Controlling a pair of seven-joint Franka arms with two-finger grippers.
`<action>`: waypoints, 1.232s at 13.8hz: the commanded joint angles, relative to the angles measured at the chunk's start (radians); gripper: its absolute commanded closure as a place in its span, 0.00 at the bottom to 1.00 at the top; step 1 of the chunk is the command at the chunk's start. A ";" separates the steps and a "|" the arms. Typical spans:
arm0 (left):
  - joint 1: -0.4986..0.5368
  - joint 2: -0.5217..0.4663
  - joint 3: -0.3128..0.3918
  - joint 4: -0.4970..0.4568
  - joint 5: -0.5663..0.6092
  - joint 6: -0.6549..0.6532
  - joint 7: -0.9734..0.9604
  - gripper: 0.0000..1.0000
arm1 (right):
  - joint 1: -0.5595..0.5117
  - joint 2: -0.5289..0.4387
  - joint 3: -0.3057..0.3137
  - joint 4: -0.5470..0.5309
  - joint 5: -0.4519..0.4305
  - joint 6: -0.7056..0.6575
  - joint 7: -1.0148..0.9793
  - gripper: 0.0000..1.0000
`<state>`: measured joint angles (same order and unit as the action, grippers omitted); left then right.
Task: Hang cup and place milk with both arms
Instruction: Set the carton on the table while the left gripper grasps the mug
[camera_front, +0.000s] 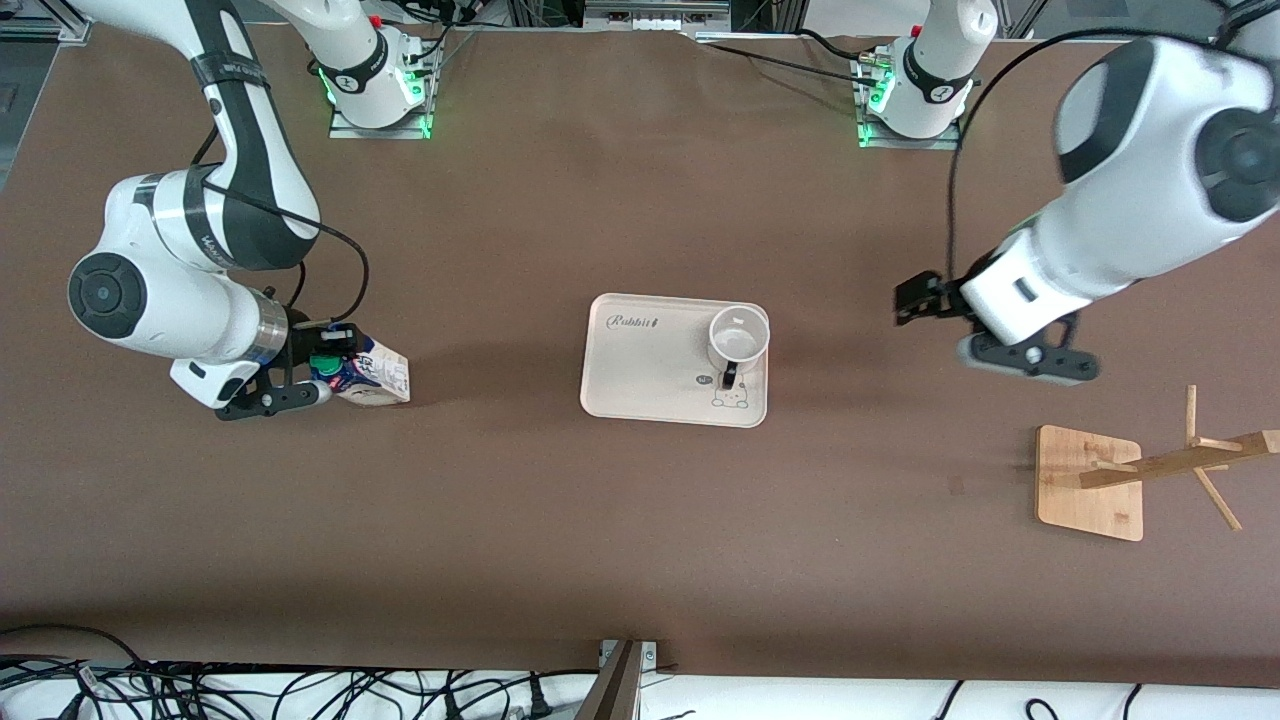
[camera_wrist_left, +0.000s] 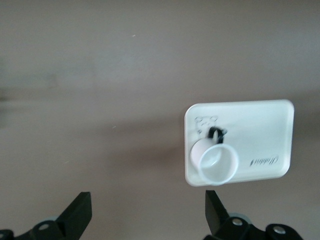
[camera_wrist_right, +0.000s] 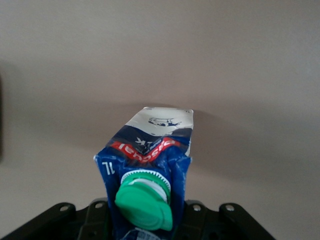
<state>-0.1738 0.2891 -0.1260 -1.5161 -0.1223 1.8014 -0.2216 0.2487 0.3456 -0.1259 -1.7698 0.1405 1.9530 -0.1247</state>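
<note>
A brown tabletop (camera_front: 560, 520) carries everything here. Near its middle lies a pale rectangular tray (camera_front: 640, 385) with "Rabbit" printed along one edge and a little bear drawing in one corner. The cup (camera_front: 738, 340), white with a black handle, stands upright on the tray at the corner toward the left arm's end, its handle turned toward the front camera and its mouth open upward. In the left wrist view the same cup (camera_wrist_left: 216, 162) shows on the tray (camera_wrist_left: 260, 130), handle touching the bear print.

Toward the right arm's end of the tabletop, well apart from the tray, is the milk carton (camera_front: 375, 378), blue and white with a round green cap (camera_front: 324, 364). The right gripper (camera_front: 318, 368) is down at it, fingers opening on the gabled top around the cap. The right wrist view looks straight along the carton (camera_wrist_right: 150, 165): green cap (camera_wrist_right: 144, 202) closest, a red band across the blue panel, the white end farthest off, the carton sitting between the black finger mounts. I cannot tell whether the carton's base touches the tabletop or hangs just above it.

The left gripper (camera_front: 1020, 345) hangs in the air over bare tabletop between the tray and a wooden cup rack (camera_front: 1150, 475). Its fingers (camera_wrist_left: 77, 215) are spread wide apart with nothing between them. The rack has a flat square bamboo base and a post with pegs, standing toward the left arm's end, nearer the front camera than the gripper.
</note>
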 joint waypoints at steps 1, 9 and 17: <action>-0.128 0.093 0.005 0.028 -0.005 0.141 -0.271 0.00 | 0.004 -0.046 -0.006 -0.124 0.019 0.116 -0.044 0.68; -0.314 0.263 0.006 -0.028 0.099 0.354 -0.349 0.00 | 0.004 -0.051 -0.009 -0.140 0.019 0.136 -0.030 0.00; -0.398 0.281 0.005 -0.153 0.102 0.354 -0.400 0.01 | 0.006 -0.195 -0.047 0.010 -0.004 -0.092 0.019 0.00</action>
<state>-0.5600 0.5764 -0.1317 -1.6472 -0.0400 2.1548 -0.6067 0.2505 0.2101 -0.1651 -1.7930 0.1406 1.9383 -0.1377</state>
